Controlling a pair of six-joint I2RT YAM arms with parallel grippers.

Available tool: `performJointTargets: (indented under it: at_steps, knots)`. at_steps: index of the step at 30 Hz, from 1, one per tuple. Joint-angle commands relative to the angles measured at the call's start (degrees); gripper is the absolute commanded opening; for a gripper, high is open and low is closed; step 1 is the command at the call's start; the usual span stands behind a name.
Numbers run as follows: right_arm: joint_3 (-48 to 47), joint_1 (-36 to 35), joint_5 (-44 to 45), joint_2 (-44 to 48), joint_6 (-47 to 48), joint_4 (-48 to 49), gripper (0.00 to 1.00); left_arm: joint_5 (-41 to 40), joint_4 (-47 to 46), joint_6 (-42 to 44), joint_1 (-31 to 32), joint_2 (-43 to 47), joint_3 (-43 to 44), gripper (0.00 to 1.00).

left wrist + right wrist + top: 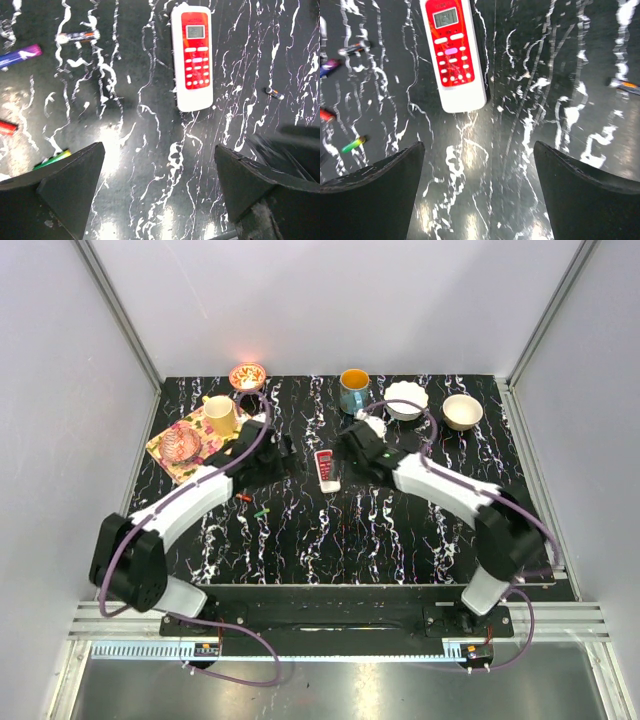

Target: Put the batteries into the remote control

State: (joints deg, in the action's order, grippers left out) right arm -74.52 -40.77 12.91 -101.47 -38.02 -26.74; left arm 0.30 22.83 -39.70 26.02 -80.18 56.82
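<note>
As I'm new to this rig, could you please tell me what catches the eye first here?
The remote control, red button face up, lies between the open left hand and open right hand. A reddish battery and a greenish battery lie loose to its left.

Bright, even overhead light fills the scene, shadows faint. White glare pools on the glossy black desk (470, 145) in both wrist views; the left wrist view smears at lower right
</note>
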Motion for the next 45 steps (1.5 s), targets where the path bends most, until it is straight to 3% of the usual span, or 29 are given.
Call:
performJointTargets:
  at_steps: [1,5,12,28,33,38,45]
  knots:
    - [6.74,-0.18,5.72,14.70,4.61,-1.56,0.95,-5.03,0.02,-0.37,4.37,-8.22,9.33,0.94]
    - [13.51,-0.18,5.81,25.59,4.54,-1.47,0.94,-11.70,4.23,-2.04,7.81,-19.20,19.63,0.93]
    - [20.29,-0.18,5.37,33.44,5.41,-0.85,0.94,-13.57,10.04,-3.89,9.40,-35.64,33.61,0.99]
    - [20.47,-0.18,3.88,34.23,7.17,0.38,0.95,-17.87,18.30,-3.36,8.78,-48.22,48.39,0.98]
    - [20.56,-0.27,4.32,34.59,7.52,0.37,0.95,-18.05,19.00,-4.33,8.87,-50.07,49.09,0.93]
    - [20.64,-0.18,3.79,34.85,7.26,0.37,0.95,-18.22,19.88,-3.89,8.87,-52.26,50.23,0.78]
    - [20.47,-0.18,4.41,35.82,7.26,0.11,0.95,-18.93,21.91,-3.54,8.78,-54.20,51.03,0.71]
